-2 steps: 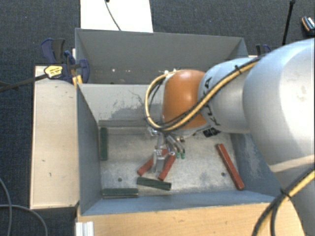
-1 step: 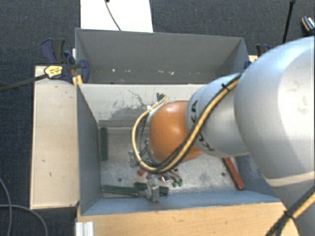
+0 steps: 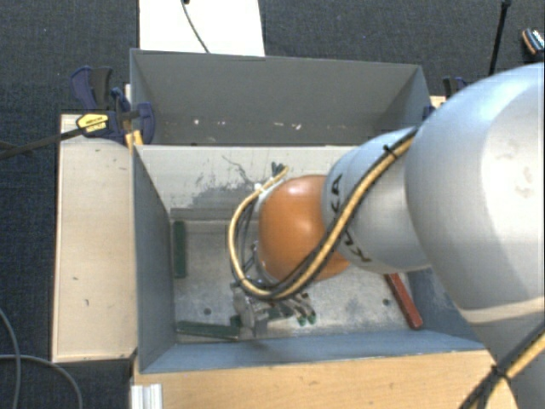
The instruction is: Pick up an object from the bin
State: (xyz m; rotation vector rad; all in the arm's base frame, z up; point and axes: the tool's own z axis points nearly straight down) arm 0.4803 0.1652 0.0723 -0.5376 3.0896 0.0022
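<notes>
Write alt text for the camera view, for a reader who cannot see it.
The arm's gripper hangs low in the grey metal bin near its near wall, beside small green pieces and a flat dark green strip. A dark green bar lies along the left wall, a reddish-brown stick at the right.

Saw a dark green bar (image 3: 180, 248) set lengthwise at centre left of the frame. Found a red-brown stick (image 3: 404, 301) slanted at lower right, well apart. Noted a dark green strip (image 3: 207, 331) lying flat at lower left.
</notes>
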